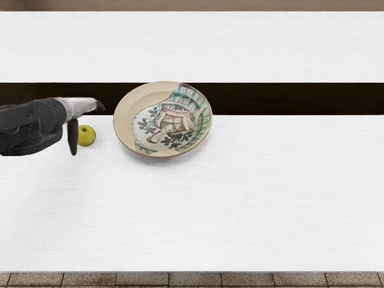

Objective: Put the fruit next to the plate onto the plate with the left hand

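A small yellow-green fruit [87, 135] lies on the white table, a short way left of the plate. The plate [127, 103] is a cream dish with a painted brown and green design, and nothing lies on it. My left hand [78, 123] comes in from the left edge and hovers just above and left of the fruit. One dark finger [72, 139] hangs down beside the fruit's left side and another points right over it. The fingers are spread and hold nothing. The fruit's left edge is partly covered by the hanging finger.
The white table [240, 192] runs wide to the right and front of the plate. A dark gap [288, 99] separates it from a white surface behind. A tiled floor strip [192, 279] shows below the table's front edge.
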Robot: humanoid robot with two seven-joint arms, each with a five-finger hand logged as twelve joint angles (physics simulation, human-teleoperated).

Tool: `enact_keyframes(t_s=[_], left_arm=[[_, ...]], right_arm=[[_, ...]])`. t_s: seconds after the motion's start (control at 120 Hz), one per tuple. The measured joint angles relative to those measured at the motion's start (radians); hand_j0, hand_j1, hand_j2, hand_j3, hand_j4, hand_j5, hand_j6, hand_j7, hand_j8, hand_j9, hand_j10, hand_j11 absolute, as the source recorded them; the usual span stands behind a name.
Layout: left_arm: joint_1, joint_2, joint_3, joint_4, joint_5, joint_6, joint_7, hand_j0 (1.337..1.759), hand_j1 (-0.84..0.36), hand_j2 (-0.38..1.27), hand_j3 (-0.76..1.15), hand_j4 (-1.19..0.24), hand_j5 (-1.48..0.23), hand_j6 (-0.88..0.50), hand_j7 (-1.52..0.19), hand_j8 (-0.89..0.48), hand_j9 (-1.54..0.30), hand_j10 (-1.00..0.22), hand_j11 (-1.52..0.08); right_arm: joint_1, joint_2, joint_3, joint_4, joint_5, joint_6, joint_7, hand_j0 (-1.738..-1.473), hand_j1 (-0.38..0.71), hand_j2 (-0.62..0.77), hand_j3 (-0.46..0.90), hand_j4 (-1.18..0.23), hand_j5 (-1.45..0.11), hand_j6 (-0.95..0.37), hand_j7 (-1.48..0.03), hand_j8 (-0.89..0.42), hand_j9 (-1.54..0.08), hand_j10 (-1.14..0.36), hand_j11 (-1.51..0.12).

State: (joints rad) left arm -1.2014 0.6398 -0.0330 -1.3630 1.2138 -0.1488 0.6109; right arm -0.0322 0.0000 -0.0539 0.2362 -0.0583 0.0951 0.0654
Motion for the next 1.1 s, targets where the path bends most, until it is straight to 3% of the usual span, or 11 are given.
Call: enact_keyframes(t_s=[0.65,1.1], left_arm=[[0.048,-0.025,0.014,0.071,0.03,0.04,0.0,1.658,0.06,0.05,0.0,-0.25,-0.32,-0.25,-0.32,-0.25,-0.32,-0.25,-0.32],[0.066,-0.06,0.035,0.083,0.077,0.095,0.0,1.658,-0.03,0.07,0.0,-0.33,-0.42,-0.33,-0.42,-0.33,-0.42,-0.33,-0.42]], right_arm=[[0.0,0.0,0.0,0.0,0.0,0.0,0.0,-1.658,-0.33,0.0,0.0,-0.01,-0.02,-0.01,-0.02,-0.01,-0.02,-0.01,-0.02],[0.0,0.0,0.0,0.0,0.0,0.0,0.0,-1.658,-0.33,0.0,0.0,-0.01,-0.02,-0.01,-0.02,-0.01,-0.02,-0.01,-0.02]])
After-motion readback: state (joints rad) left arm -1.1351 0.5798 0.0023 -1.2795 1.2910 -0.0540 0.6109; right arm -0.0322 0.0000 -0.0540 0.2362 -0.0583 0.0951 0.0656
